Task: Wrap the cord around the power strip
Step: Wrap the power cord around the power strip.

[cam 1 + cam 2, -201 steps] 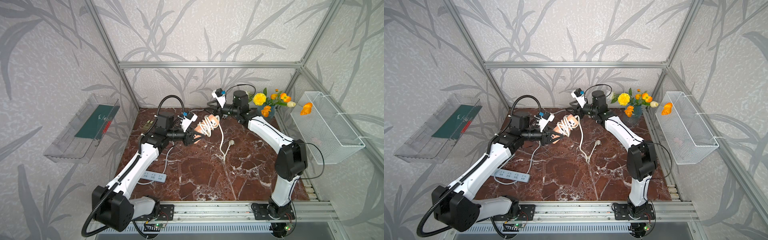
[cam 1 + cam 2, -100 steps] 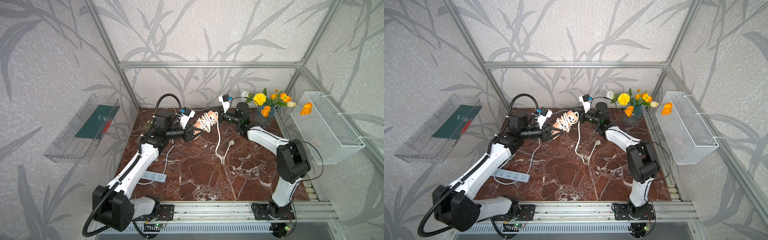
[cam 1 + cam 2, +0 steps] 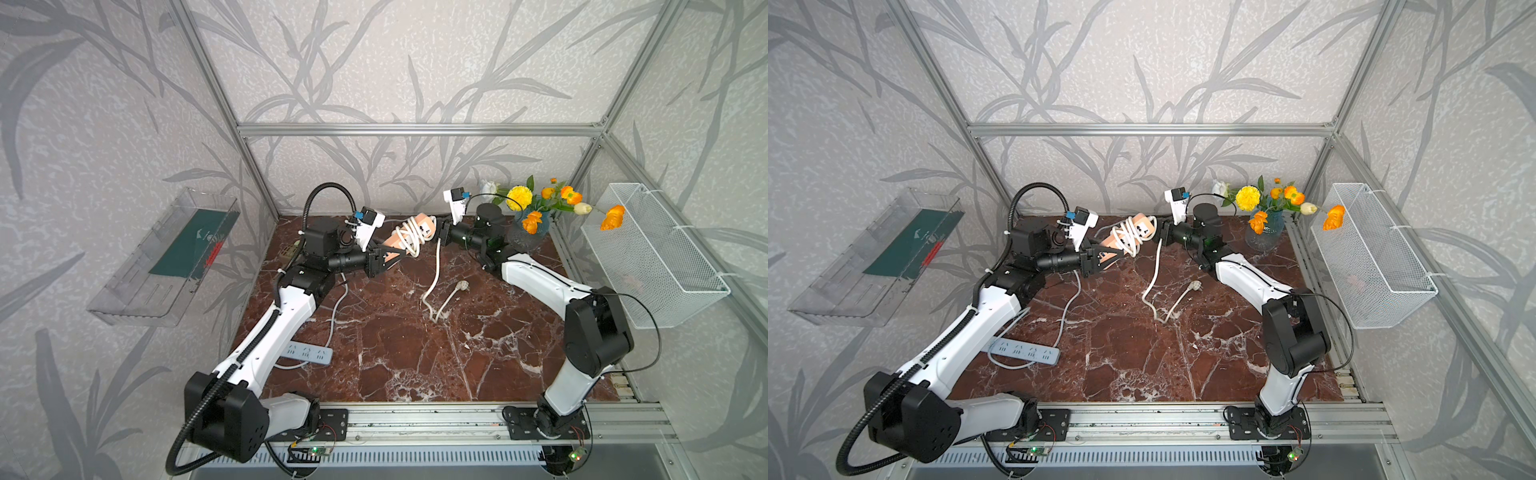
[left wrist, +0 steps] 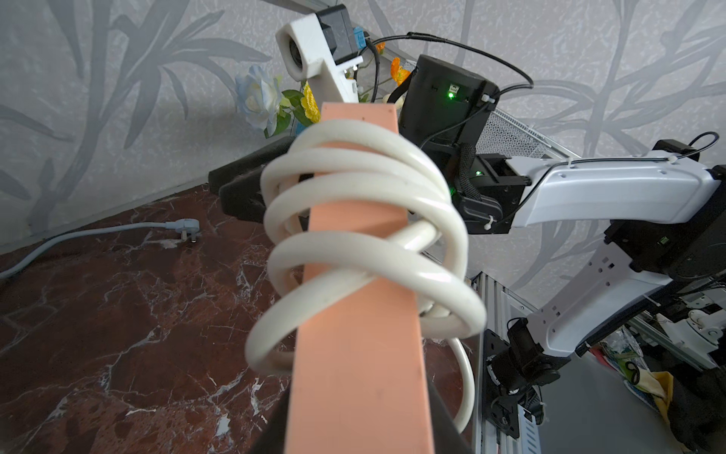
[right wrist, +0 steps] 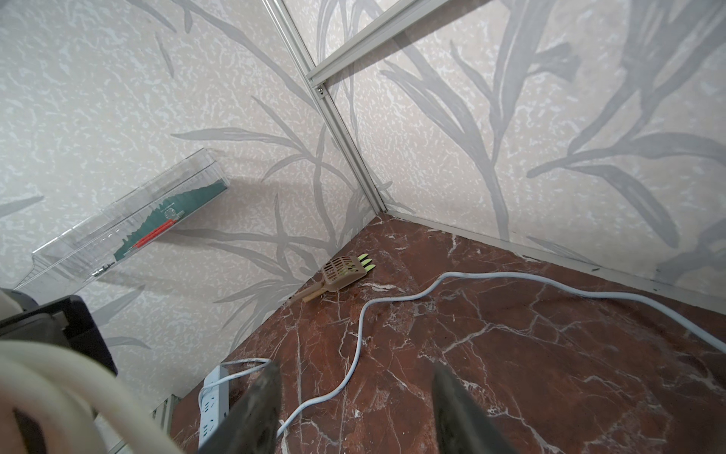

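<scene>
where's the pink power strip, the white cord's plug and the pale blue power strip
pink power strip (image 4: pixel 353 373), left wrist view, bare flat face
white cord's plug (image 3: pixel 462 286), in a top view, plug head
pale blue power strip (image 3: pixel 1023 351), in a top view, middle of socket face

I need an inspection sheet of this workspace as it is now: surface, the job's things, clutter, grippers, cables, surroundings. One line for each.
Surface: red-brown marble tabletop, no spill seen.
Job's things: pink power strip held tilted in the air; white cord looped several times around it.
Clutter: blue-grey power strip, beige scoop in the back corner, flower vase.
Grippers: left gripper shut on the pink power strip's end; right gripper open, holding nothing.
Cables: the white cord's free part hangs to the tabletop, its plug lying there; grey cable across the tabletop.
Surroundings: clear shelf, wire basket, leaf-patterned walls.
</scene>
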`<state>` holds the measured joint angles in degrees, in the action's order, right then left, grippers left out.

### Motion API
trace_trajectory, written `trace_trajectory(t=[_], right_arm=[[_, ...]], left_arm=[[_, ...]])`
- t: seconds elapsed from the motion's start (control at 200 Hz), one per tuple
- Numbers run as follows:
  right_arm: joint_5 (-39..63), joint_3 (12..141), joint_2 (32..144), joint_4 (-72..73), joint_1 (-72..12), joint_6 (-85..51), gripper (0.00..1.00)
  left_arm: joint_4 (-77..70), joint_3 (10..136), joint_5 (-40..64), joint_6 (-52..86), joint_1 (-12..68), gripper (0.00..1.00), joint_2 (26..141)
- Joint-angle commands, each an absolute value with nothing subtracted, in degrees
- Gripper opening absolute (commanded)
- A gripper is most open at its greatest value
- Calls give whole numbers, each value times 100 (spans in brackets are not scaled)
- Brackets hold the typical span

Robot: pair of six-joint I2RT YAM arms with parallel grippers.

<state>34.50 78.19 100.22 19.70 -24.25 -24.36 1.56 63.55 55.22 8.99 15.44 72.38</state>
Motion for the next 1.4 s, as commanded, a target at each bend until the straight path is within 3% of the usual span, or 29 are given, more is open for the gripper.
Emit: trace_trajectory(t=[0.0,0.265,0.44,0.52,0.64,0.89,1.05,1.394], right_arm=[[3523,8477,10121,483,-2391,-2312,60],[4648,9079,10378,622,-2226,-4094,62],[4562,9163,10102,815,-2056,-4760,63],[4387,8520,9811,1953,-1990,-5055,72],[4428,8245,10056,3487,-1961,-6195,78],[3612,7949,9949,2920,-2207,-5267,79],[3937,7148,10039,4032,-2019,-5447,82],[4437,5829,9309,3888,-2025,-4670,82]], left_arm=[[-879,6497,5625,884,1459,0,6912],[-1380,6350,5326,1286,1358,0,6904],[-1278,6052,5379,1186,1243,0,6777],[-1423,5871,5435,1318,1161,0,6687],[-2067,5607,5541,1872,1160,0,6663],[-2312,5805,5708,2304,1169,0,6545],[-2154,5936,5635,2315,1169,0,6472],[-1705,6246,5464,2011,1160,0,6476]])
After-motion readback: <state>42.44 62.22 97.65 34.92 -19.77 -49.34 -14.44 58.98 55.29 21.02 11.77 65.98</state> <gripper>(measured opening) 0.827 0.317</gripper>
